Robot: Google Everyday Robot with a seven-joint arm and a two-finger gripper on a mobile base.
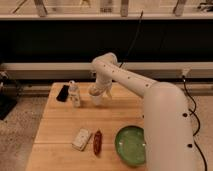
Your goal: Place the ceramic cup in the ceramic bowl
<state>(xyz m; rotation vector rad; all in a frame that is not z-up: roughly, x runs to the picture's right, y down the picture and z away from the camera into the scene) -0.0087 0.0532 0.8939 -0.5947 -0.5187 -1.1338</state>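
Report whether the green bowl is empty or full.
Empty: the glossy green ceramic bowl shows bare glaze; the whitish ceramic cup is outside, at the claw.

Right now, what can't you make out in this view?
All camera view.
- The claw at the ceramic cup, table's far side: they blur together; grasp unclear.
- The ceramic bowl: right rim hidden by the robot's arm.
- The black item left of the bottle: too small to identify.

I see my gripper [99, 91] at the ceramic cup [96, 99], just right of the bottle [75, 94], at the back of the table [60, 125]. The ceramic bowl [131, 145] sits front right, well apart.
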